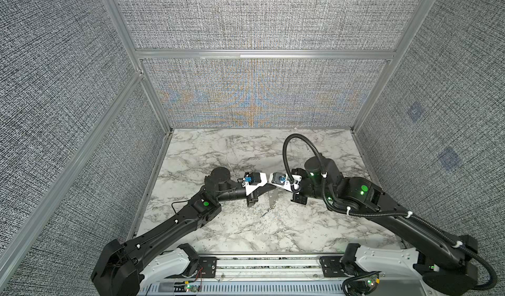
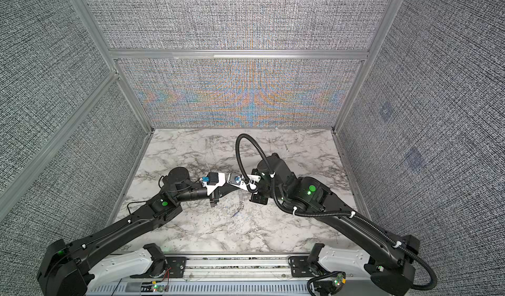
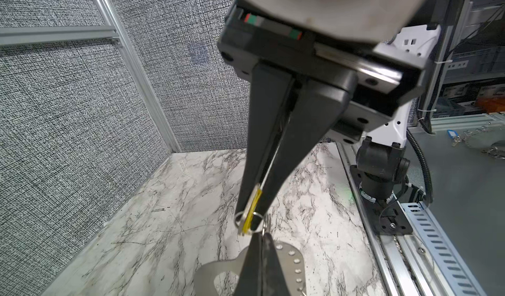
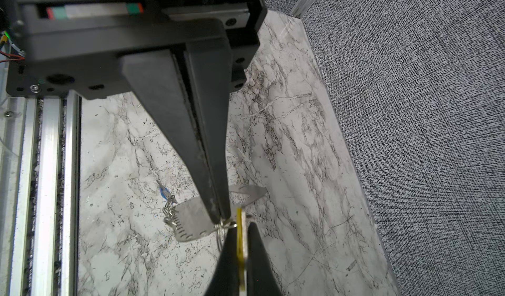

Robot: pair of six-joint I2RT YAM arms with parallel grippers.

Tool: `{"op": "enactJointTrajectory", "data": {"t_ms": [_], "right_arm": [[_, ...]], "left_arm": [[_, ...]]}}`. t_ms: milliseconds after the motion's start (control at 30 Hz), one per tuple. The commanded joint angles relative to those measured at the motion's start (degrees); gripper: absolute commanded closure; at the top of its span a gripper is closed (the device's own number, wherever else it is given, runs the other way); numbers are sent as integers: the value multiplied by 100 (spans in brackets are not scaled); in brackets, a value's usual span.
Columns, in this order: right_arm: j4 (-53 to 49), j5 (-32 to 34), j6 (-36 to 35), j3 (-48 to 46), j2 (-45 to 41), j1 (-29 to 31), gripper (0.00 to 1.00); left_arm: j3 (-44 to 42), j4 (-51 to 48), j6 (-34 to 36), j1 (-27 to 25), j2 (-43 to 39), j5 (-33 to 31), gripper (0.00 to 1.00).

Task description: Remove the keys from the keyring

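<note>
While the flat grey oval metal keyring is hanging above the white marble table, left gripper is pinching its edge, jaws closed. Right gripper is clamping the yellow-headed metal key. Blue-tagged key is dangling off the keyring. Looks like yellow is being freed; next is pulling apart, probably twisting, though the junction's blurry.

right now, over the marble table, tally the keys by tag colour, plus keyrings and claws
yellow-tagged key: 1
blue-tagged key: 1
keyring: 1
claws: 2 (left claw, right claw)
total: 5
</note>
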Motion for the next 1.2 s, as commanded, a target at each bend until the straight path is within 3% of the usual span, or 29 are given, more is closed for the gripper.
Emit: {"op": "enactJointTrajectory", "data": {"t_ms": [0, 1167], "right_arm": [[212, 246, 50, -75, -85, -22, 100], [319, 166, 252, -584, -393, -307, 100]], "left_arm": [[49, -95, 47, -5, -47, 126, 100], [104, -159, -6, -5, -155, 306, 100]]}}
